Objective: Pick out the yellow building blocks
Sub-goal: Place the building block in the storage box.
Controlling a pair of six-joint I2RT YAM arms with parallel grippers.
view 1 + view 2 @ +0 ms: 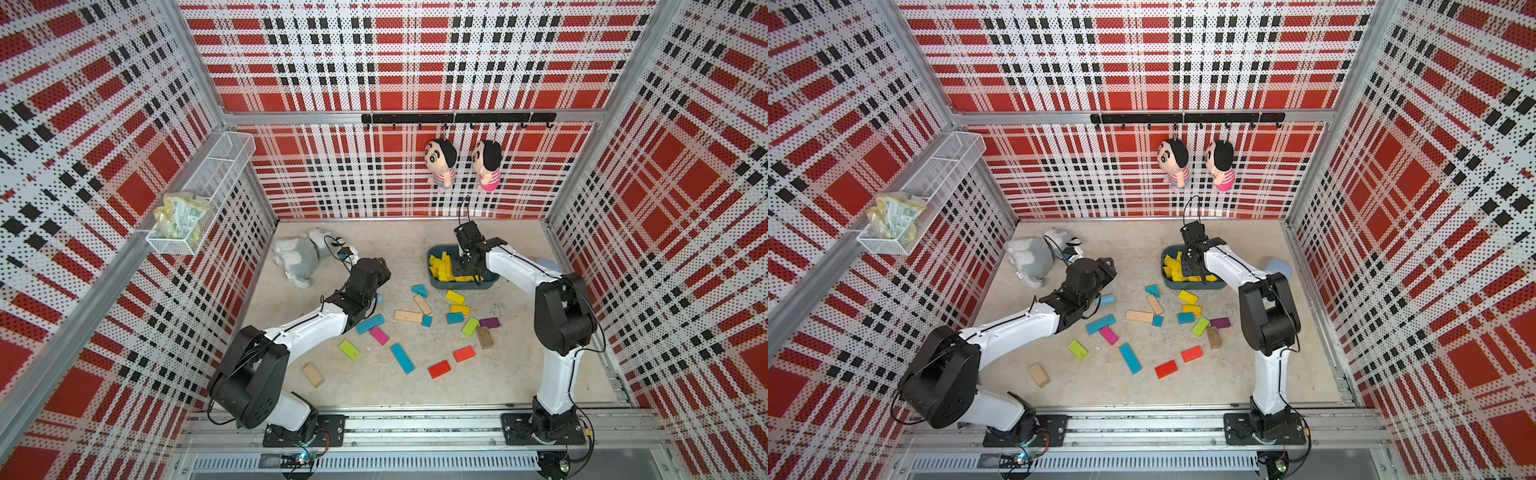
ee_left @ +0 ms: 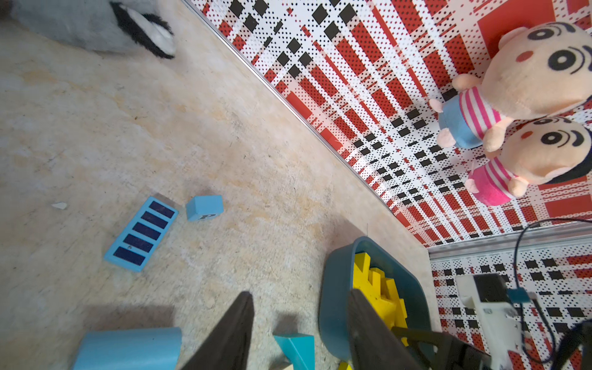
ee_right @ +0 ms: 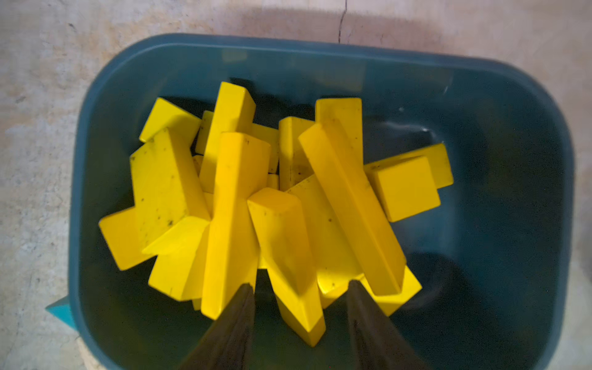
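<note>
On the left wall a white wire basket (image 1: 226, 166) carries a crumpled yellow-green packet (image 1: 180, 216) at its near end; on the floor below it lies a grey plush toy (image 1: 297, 259); next to that the left gripper (image 2: 299, 293) hovers well above the floor, its jaws parted with nothing between them; across the middle the mixed blocks lie scattered, blue, pink, red, tan and purple, with a lime-green brick (image 1: 349, 350) that should not be taken for yellow; two yellow building blocks (image 1: 455, 297) are not yet picked, lying near each other on the floor just short of the blue bin (image 1: 434, 280); they look like small painted wood, so probably light and rigid, with a smooth coat that may slip; the safest hold is likely across the short width at mid-length, on two flat parallel faces and never on a wedge's slope; the bin holds the rest, yellow only, a loose criss-cross heap of long bars and short bricks, several leaning on end; the right gripper (image 3: 299, 285) hangs over that heap, its jaws apart with a dark gap on each side of the bar lying between them, so the grip reads as released.
</note>
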